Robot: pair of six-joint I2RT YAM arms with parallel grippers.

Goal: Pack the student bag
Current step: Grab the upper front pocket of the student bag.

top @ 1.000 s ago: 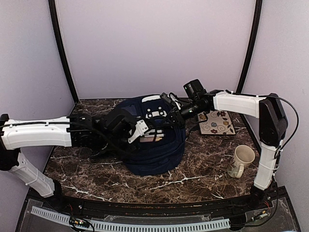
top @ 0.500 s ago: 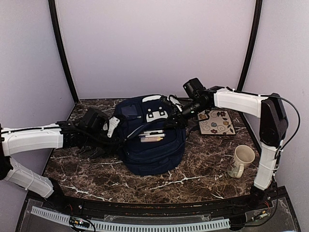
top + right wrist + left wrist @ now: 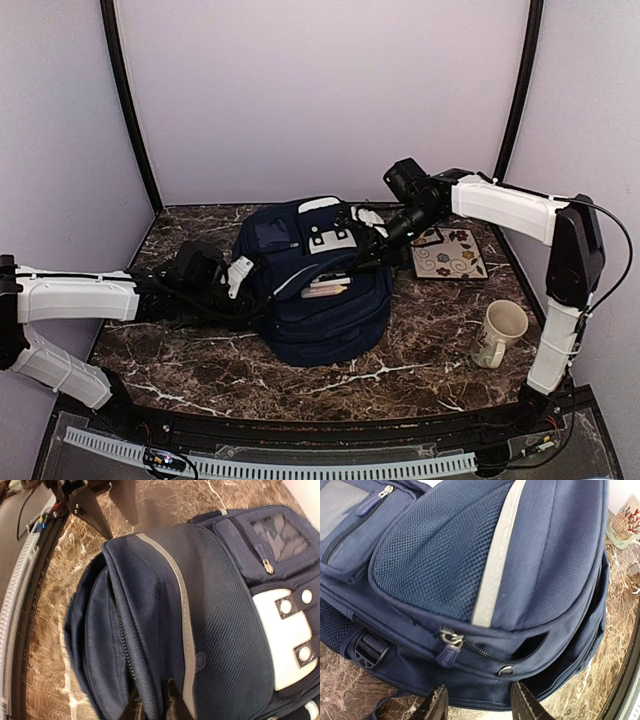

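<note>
At the centre of the top view, the student bag [image 3: 320, 295] lies on the dark marbled desk [image 3: 200, 370], its white patches toward the back wall and its rounded end toward the near edge. A front compartment gapes open at the middle of the bag, and a few pale pens or pencils [image 3: 325, 290] show inside the opening. The left pincer [image 3: 242, 272] comes in from the left of the frame and sits just beside the bag's left side. In the left wrist view its two fingers [image 3: 436, 706] stand apart at the bottom edge, with the bag's dark lower seam just above them and a blue zip pull [image 3: 450, 650] hanging near the middle of the frame; nothing is gripped between them. The right pincer [image 3: 360, 255] reaches from the upper right of the top view down to the bag's right side. In the right wrist view its fingers [image 3: 174, 705] are drawn close together at the bottom of the frame, clamped on a fold of navy fabric beside the grey stripe and the open zip line. A flowered tile [image 3: 448, 253] lies flat at the right rear of the desk, well apart from a cream mug [image 3: 500, 333] standing upright nearer the right edge.
</note>
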